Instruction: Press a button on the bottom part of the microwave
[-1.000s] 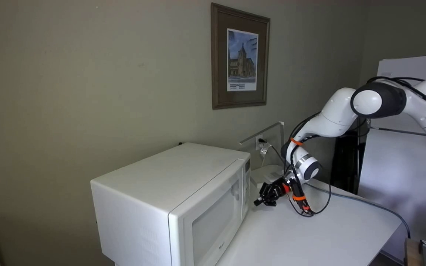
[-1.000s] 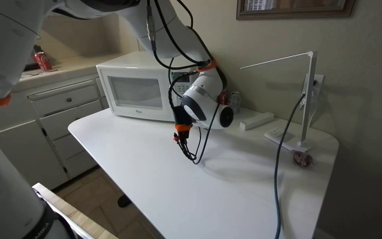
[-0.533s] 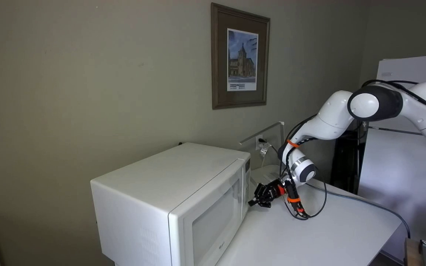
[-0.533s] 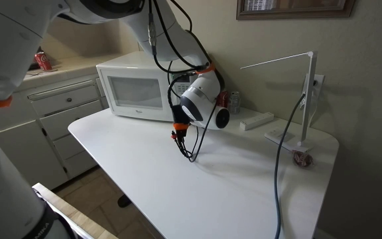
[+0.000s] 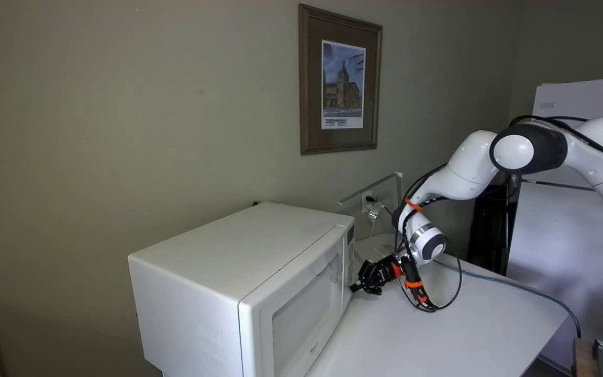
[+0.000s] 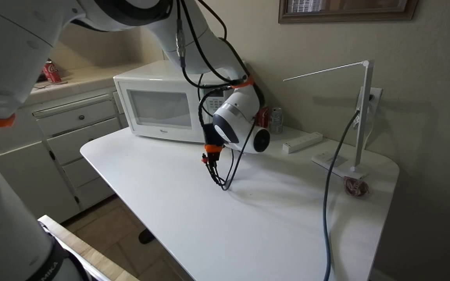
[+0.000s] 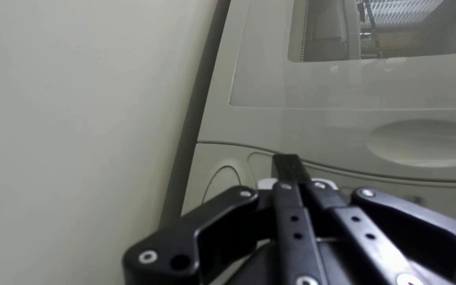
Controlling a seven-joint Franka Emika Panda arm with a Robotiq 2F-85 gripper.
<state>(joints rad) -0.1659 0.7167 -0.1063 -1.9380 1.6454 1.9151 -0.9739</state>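
The white microwave (image 5: 238, 251) stands on the table; it also shows in an exterior view (image 6: 162, 107) behind the arm. Its control strip (image 6: 214, 103) is partly covered by the arm and cables. My gripper (image 5: 354, 288) is at the lower end of the strip. In the wrist view the black fingertips (image 7: 290, 168) are together with nothing between them. They lie over the strip beside the door seam. A rounded button outline (image 7: 224, 180) shows left of them, nearer the microwave's bottom edge. I cannot tell whether the tips touch the panel.
The white table (image 6: 229, 226) carries a desk lamp (image 6: 361, 117), a power strip (image 6: 302, 142), a red can (image 6: 262, 117), a clear can (image 6: 276, 121) and a wrapped item (image 6: 356, 186). A thick cable (image 6: 326, 218) crosses the table. Table surface (image 7: 73, 138) lies close beside the gripper.
The arm has moved toward the microwave and slightly down, bringing the fingertips to the control strip. In the last half second it has moved only slightly. The microwave has not moved.
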